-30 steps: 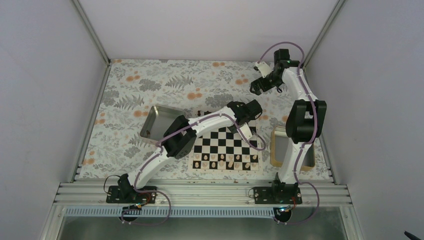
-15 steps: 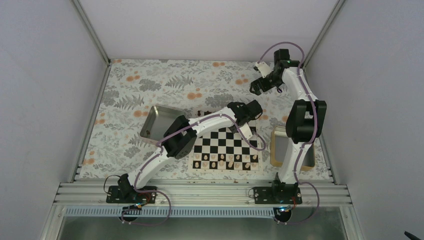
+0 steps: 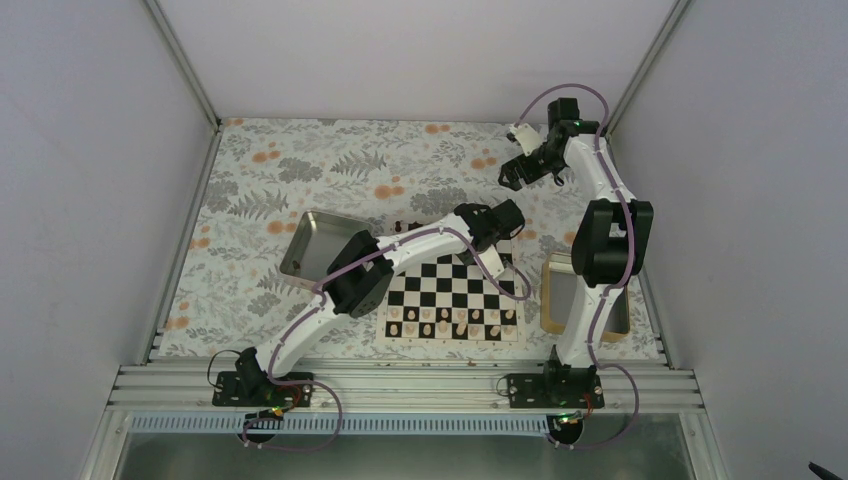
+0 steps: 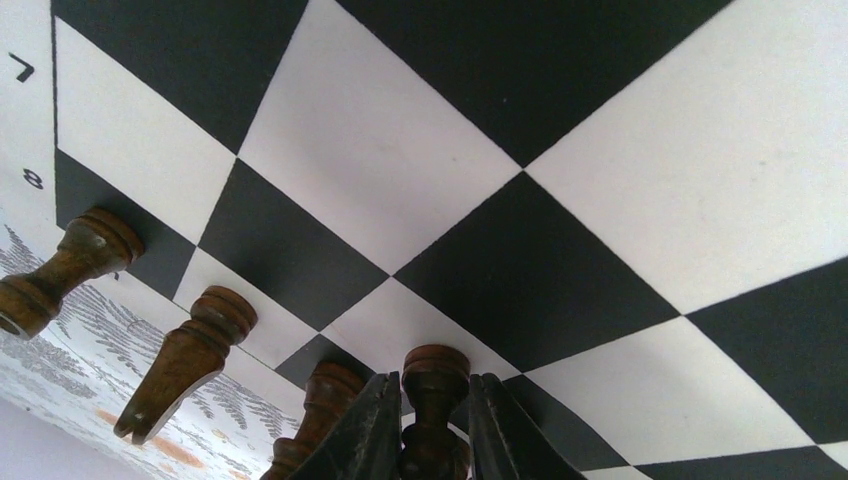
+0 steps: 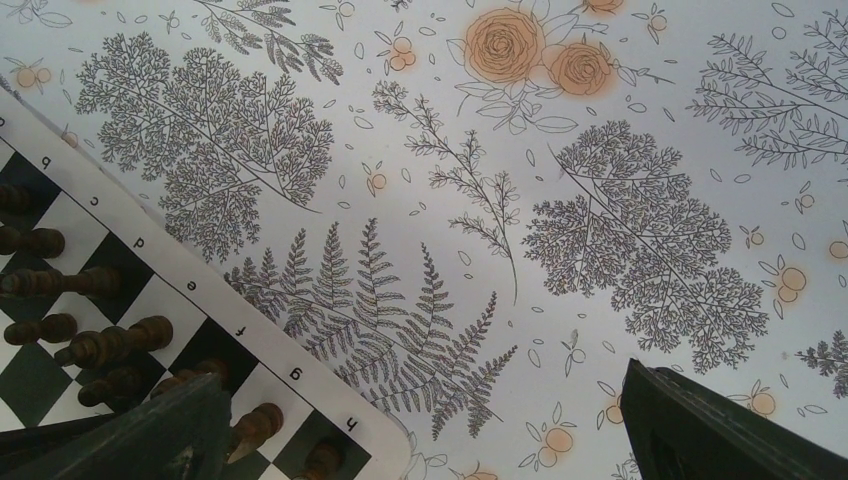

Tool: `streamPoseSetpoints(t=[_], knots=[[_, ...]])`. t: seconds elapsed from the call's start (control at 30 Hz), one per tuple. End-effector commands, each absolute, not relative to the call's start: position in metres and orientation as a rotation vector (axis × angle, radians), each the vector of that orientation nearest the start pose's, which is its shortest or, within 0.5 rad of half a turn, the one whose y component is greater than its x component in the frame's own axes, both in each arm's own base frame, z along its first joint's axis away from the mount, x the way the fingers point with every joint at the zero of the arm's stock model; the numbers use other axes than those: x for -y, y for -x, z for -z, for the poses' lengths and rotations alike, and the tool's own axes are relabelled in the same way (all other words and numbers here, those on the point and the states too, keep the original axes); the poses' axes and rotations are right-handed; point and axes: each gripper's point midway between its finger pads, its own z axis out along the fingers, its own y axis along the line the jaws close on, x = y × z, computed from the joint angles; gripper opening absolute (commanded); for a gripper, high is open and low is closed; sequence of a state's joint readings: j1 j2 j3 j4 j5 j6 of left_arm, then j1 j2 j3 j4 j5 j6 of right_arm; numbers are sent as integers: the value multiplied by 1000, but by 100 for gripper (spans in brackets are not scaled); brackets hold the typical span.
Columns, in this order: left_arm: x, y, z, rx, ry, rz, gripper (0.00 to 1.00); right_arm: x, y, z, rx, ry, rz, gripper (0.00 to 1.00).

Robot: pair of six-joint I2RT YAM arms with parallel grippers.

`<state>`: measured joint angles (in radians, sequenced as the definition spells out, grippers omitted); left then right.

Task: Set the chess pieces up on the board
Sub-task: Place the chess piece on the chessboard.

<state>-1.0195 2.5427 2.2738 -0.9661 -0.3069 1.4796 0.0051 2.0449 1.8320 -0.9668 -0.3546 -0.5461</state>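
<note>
The chess pieces [image 4: 185,360] stand in a row along the board's [image 4: 400,180] edge rank, marked 8. Each is upright with its base on a square and its long axis square to the board. In the left wrist view the bases are uppermost and the heads point down and to the left. One of them, the piece being let go, runs in line with the left gripper [image 4: 435,430], base towards the board at the seam of a white and a black square; whether the base touches I cannot tell. The fingers [image 4: 372,430] stand just off both sides of its stem, opening to let it go.

The right wrist view alone shows the board's corner by the letters g and h, with more dark pieces crowding the squares next to that lettered border. There the right gripper [image 5: 425,378] has its fingers spread wide over the floral cloth [image 5: 480,200], just off that corner.

Only the top view takes in the whole board. Pale pieces [image 3: 455,322] line its near row, and the left arm reaches to its far right corner. A metal tray [image 3: 297,245] sits left of the board, partly under the left arm. A yellow-rimmed tray [image 3: 548,295] sits just right of the board, largely hidden by the right arm. What lies in either tray cannot be made out
</note>
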Motion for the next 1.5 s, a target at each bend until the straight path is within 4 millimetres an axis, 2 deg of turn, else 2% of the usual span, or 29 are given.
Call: streamPoseSetpoints(t=[0.0, 0.5, 0.73, 0.9, 1.07, 1.27, 1.37, 1.47], knots=[[462, -342, -41, 1144, 3145, 658, 19, -66, -480, -162, -2476, 828, -328, 100], [466, -342, -51, 1149, 3158, 678, 19, -68, -478, -158, -2483, 838, -332, 100], [466, -340, -68, 1182, 3158, 674, 19, -70, -478, -159, -2481, 844, -334, 100], [457, -332, -78, 1209, 3118, 652, 20, -72, -478, -160, -2477, 849, -337, 100], [448, -333, -113, 1283, 3099, 695, 21, -72, -481, -166, -2465, 841, -316, 100], [429, -324, -182, 1444, 3136, 604, 23, -70, -485, -184, -2430, 829, -261, 100], [396, -337, -213, 1614, 3082, 623, 23, -77, -486, -199, -2400, 850, -215, 100], [342, -362, -236, 1863, 2953, 629, 24, -104, -482, -214, -2360, 940, -158, 100]])
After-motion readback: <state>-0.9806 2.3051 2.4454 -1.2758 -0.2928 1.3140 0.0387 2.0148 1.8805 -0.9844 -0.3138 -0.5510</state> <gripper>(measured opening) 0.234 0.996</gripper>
